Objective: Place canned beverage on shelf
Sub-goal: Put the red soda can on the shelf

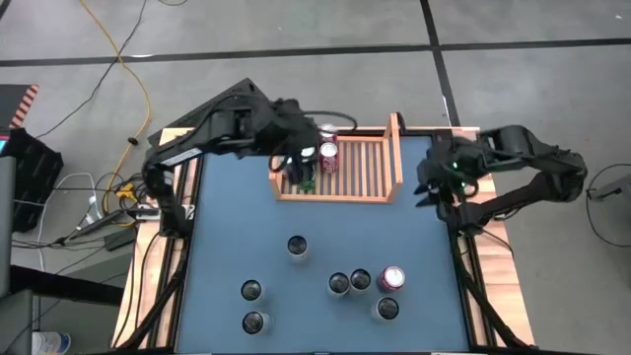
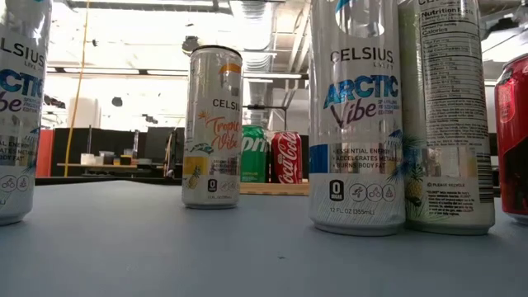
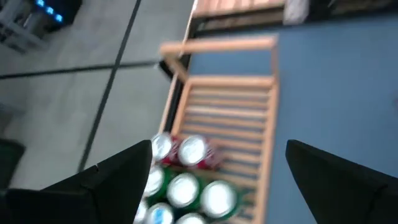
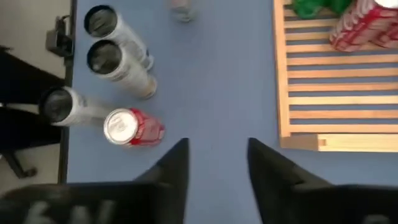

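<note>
- Low view, closest to lens: tall white Celsius Arctic Vibe can upright on the blue tabletop, a second tall can touching its side with the nutrition label facing the camera.
- Another Arctic Vibe can at the left edge of that view, a red can at the right edge, a Celsius Tropical Vibe can farther back.
- Behind them a green can and a red Coca-Cola can stand side by side on the shelf.
- High view: shelf sits at the far middle of the tabletop, slatted base, raised side boards; cans cluster at its left end, rest of the slats bare.
- Left end effector hangs over the shelf's left end above the cans, fingers spread wide, holding nothing; left wrist view shows can tops between and below its fingers.
- Right end effector is just right of the shelf, over bare tabletop; fingers partly apart, nothing between them in the right wrist view.
- Right wrist view: four cans stand near the tabletop edge, three dark-topped and one red, well apart from the shelf.
- High view: seven loose cans on the near half of the tabletop; a pink-topped one is among them.
</note>
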